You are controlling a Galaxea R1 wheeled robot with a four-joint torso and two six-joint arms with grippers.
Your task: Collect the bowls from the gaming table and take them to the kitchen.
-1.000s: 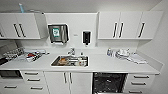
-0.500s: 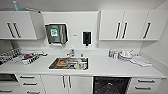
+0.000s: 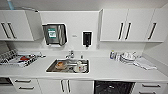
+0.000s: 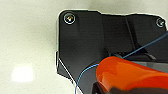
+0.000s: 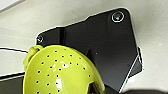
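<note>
Head view: kitchen straight ahead w/ white upper cabinets (image 3: 125, 25), paper-towel dispenser (image 3: 55, 33) and black soap dispenser (image 3: 87, 38) on the wall. Steel sink (image 3: 68, 66) set in the white table (image 3: 112, 71), faucet (image 3: 71, 54) behind it; some items sit in the basin, an orange-brown one and a pale one, can't make out more. Dish rack (image 3: 15, 58) at the left end, stacked plates (image 3: 128, 57) and a cloth (image 3: 143, 63) to the right. Dark open compartment (image 3: 112, 87) below the table, right of the sink.

Left wrist view: orange-red bowl (image 4: 130, 75) sits large and close at the left end effector, over pale floor; thin blue cable (image 4: 140, 48) runs behind the bowl. Fingers not visible, so can't tell if clenched or released.

Right wrist view: yellow-green bowl (image 5: 60, 72), w/ small holes and a side handle, close at the right end effector. Grip state can't tell either.
</note>
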